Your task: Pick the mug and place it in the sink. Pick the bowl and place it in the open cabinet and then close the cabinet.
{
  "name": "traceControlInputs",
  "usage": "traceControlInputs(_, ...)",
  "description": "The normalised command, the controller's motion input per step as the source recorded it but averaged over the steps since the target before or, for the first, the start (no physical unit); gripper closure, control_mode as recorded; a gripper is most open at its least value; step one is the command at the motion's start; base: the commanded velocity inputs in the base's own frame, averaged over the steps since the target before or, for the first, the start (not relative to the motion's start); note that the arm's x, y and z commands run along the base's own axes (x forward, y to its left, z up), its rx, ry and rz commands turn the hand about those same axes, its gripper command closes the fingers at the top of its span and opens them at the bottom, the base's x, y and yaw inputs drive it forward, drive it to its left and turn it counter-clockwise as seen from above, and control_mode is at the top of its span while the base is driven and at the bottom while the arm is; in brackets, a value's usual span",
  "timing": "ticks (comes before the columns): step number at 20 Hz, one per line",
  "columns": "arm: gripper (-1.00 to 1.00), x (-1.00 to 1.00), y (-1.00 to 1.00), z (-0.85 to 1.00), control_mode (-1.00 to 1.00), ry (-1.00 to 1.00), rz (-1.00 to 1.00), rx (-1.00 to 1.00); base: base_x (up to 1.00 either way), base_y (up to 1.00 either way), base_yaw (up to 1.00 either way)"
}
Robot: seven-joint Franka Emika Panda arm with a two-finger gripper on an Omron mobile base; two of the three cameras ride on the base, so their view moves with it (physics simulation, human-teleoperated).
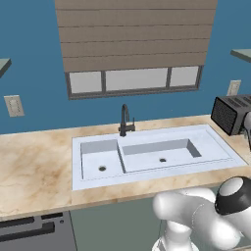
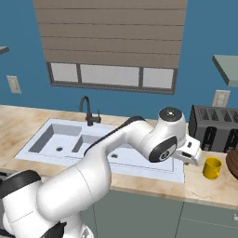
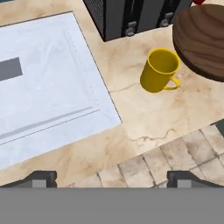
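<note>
Gripper (image 3: 112,177): in the hand view the two dark fingertips rise at the bottom, set wide apart with nothing between them; they hang above the counter's front edge.
Arm: the right base view shows it bent across the sink's right end, with the hand just left of the mug; the fingers themselves are hard to make out there.
Counter (image 3: 144,118): beige marble top; the hand view also shows tan floor tiles past its front edge.
Mug (image 3: 160,70): yellow, upright on the counter, handle pointing toward the front edge and away from the sink, well apart from the fingertips. In the right base view it (image 2: 212,168) stands between the sink's right rim and the bowl.
Bowl (image 3: 201,41): dark brown wood, just beside the mug, apparently not touching; the right base view catches its left edge (image 2: 232,163) at the frame border.
Toaster (image 2: 215,128): dark grey, behind the mug and bowl, slots visible from the right base view.
Sink (image 1: 157,152): the left base view shows both basins and drain holes, with nothing in them.
Faucet (image 1: 125,120): slim, black, at the back rim.
Window (image 1: 133,79): behind the faucet, under a brown blind.
</note>
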Motion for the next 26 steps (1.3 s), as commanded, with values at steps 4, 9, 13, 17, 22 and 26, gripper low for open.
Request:
traceControlInputs(4,-1.00,0.03,-0.64,-0.55,-1.00,0.00,-0.15,0.00,0.00,0.00,0.00)
traceControlInputs(9,-1.00,0.54,-0.73,-0.36,-1.00,0.04,-0.04,0.01,0.00,0.00,0.00)
traceControlInputs(13,-1.00,0.39,-0.88,-0.33,-1.00,0.04,-0.04,0.03,0.00,0.00,0.00)
traceControlInputs(17,-1.00,0.18,-0.81,-0.14,-1.00,0.00,-0.01,0.06,0.00,0.00,0.00)
traceControlInputs(22,-1.00,0.02,-0.33,-0.04,-1.00,0.00,0.00,0.01,0.00,0.00,0.00)
traceControlInputs(26,-1.00,0.01,-0.46,-0.14,-1.00,0.00,0.00,0.04,0.00,0.00,0.00)
